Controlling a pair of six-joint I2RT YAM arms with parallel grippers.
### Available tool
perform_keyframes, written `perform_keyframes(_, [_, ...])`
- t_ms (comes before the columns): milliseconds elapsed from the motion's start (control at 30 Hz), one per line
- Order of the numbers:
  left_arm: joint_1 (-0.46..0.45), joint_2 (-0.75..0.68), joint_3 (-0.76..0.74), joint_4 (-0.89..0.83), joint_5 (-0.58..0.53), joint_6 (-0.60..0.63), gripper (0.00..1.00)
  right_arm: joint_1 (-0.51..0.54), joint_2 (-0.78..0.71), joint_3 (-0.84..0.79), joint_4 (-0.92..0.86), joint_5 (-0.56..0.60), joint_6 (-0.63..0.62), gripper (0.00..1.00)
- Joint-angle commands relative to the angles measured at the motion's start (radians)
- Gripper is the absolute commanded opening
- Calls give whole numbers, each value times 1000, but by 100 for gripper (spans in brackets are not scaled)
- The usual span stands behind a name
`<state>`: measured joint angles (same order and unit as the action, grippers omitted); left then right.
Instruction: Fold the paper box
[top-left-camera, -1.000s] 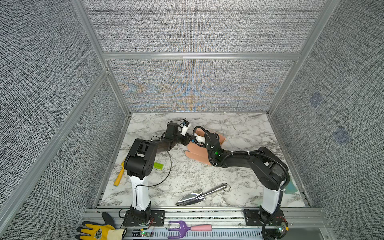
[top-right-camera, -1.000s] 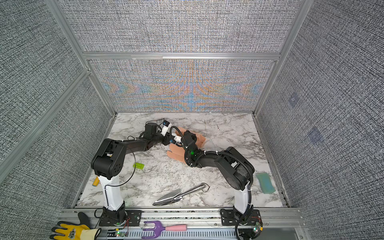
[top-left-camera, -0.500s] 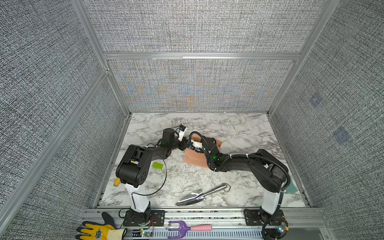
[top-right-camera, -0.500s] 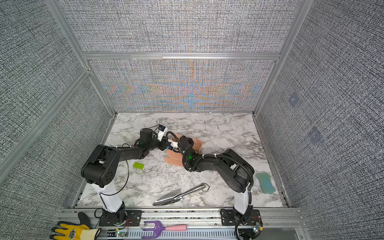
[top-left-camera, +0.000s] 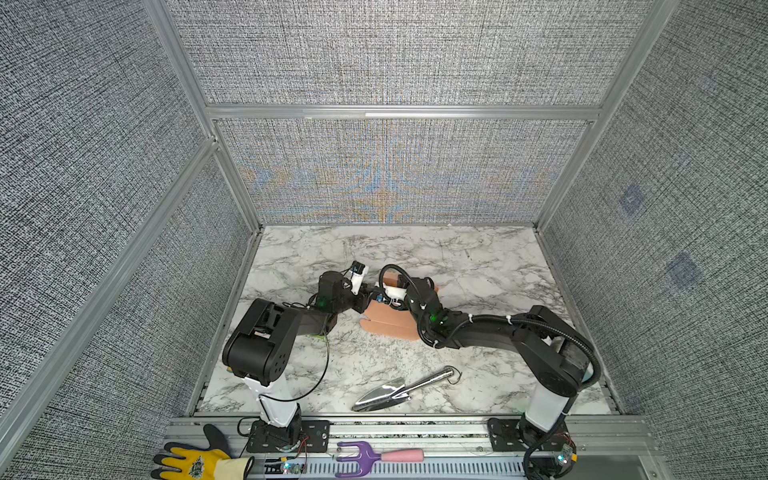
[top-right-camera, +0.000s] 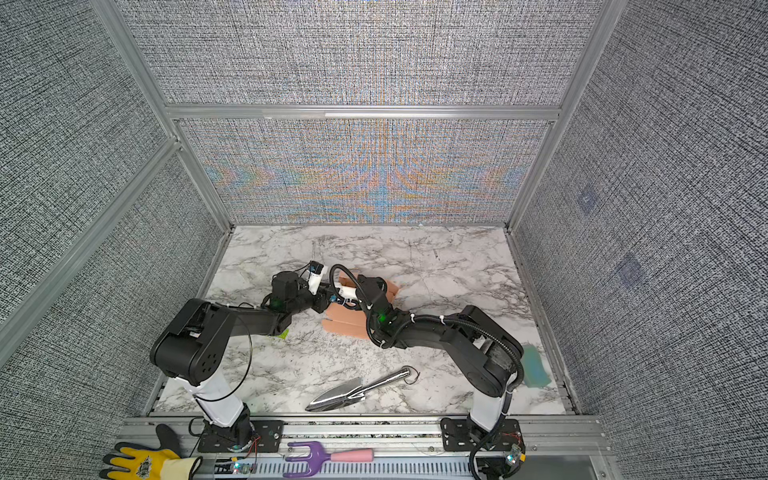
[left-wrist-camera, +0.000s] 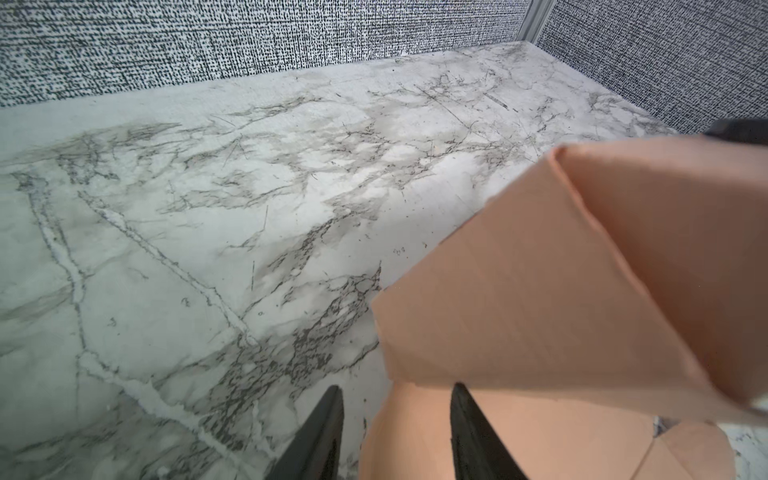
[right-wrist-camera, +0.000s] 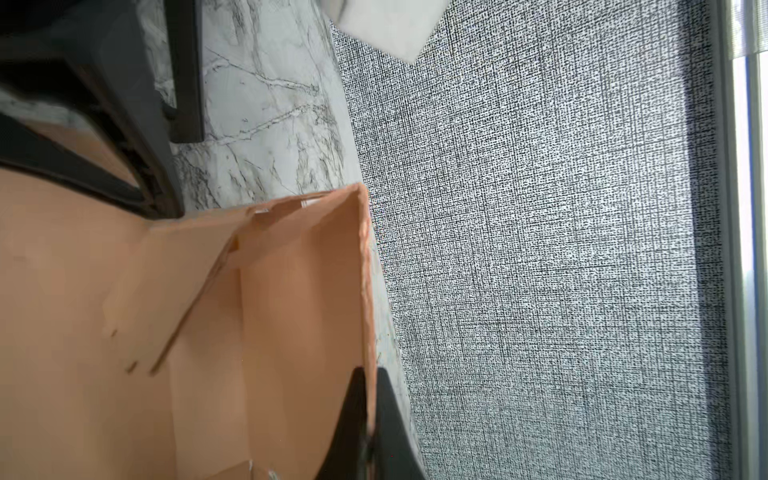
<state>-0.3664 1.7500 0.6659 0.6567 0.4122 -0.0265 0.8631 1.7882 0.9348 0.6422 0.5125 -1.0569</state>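
One paper box (top-left-camera: 388, 324), one trowel (top-left-camera: 384, 392), one glove (top-left-camera: 187, 465)

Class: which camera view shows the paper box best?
The right wrist view: the paper box shows close, creases and slits clear. The left wrist view shows only outer flaps; both top views show it small, partly hidden.

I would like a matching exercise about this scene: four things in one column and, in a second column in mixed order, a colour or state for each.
Things
1. box
2. trowel
3. glove
4. right gripper

Colour or state
a. silver
b. shut on a cardboard edge
c. salmon-pink
d. yellow

Pairs: 1-c, 2-a, 3-d, 4-b
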Motion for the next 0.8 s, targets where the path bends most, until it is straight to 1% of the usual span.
perform_keyframes(0, [0, -32, -42, 72, -33, -14, 45, 15, 14, 8, -12, -15, 5, 0])
perform_keyframes(100, [0, -60, -77, 102, -46, -34, 45, 25, 30, 17, -19, -19, -2, 0])
perform_keyframes(233, [1, -66, -102, 119, -72, -33, 45, 38, 36, 26, -35, -26, 1, 0])
perform_keyframes(467, [1, -102, -151, 170, -110, -21, 45, 41, 4, 53, -139, -75, 39, 0])
perform_keyframes(667, [0, -82, -149, 236, -20, 40, 47, 39, -22, 88, -231, -108, 86, 0])
perform_keyframes(767, [0, -69, -141, 258, 12, 49, 48, 35, -26, 99, -260, -115, 99, 0])
